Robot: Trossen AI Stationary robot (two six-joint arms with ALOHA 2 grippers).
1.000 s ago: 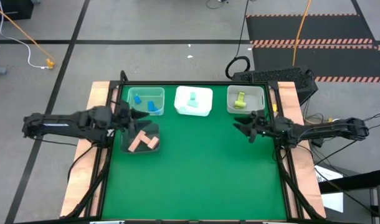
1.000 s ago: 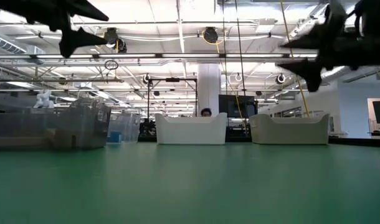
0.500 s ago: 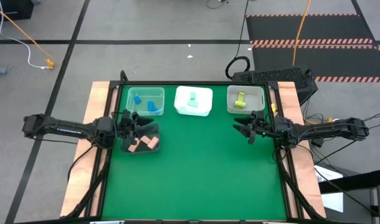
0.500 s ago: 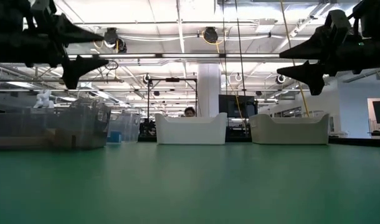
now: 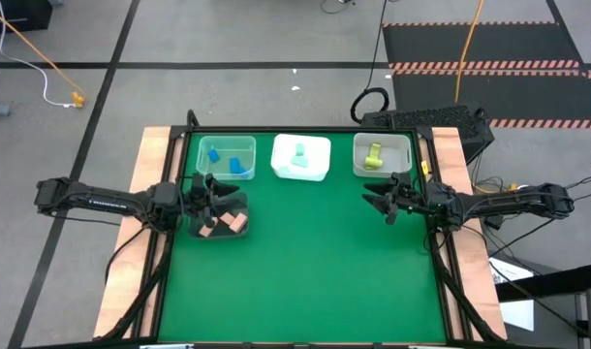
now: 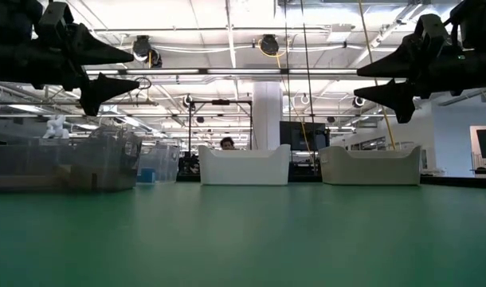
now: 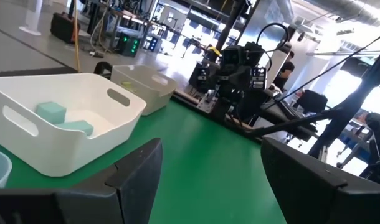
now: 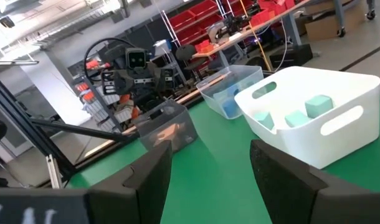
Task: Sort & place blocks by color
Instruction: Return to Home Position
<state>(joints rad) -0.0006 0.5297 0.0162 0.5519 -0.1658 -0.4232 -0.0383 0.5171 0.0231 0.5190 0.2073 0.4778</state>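
Note:
Every block in view lies in a bin. Blue blocks (image 5: 235,167) sit in a clear bluish bin. Mint blocks (image 5: 300,155) lie in the white bin (image 5: 321,173), and they show again as mint blocks (image 7: 52,112) in the left wrist view. A yellow-green block (image 5: 374,156) is in the pale right bin. Salmon blocks (image 5: 223,223) rest in a clear bin (image 5: 197,233) nearer the left edge. My left gripper (image 5: 230,200) hovers open above that bin. My right gripper (image 5: 368,200) hangs open in the air near the table's right edge, in front of the yellow-green bin.
The green mat (image 5: 305,271) stretches from the bins to the near edge. Wooden borders and black frame rails (image 5: 441,242) run along both sides. In the low view both grippers, left (image 6: 136,68) and right (image 6: 358,83), stand well above the bin rims. A person shows far off in the room.
My left gripper has come down and moved toward the near edge, from beside the blue bin to above the salmon bin; it has stayed open. Most of that move fell in the first half second. The blocks have not moved.

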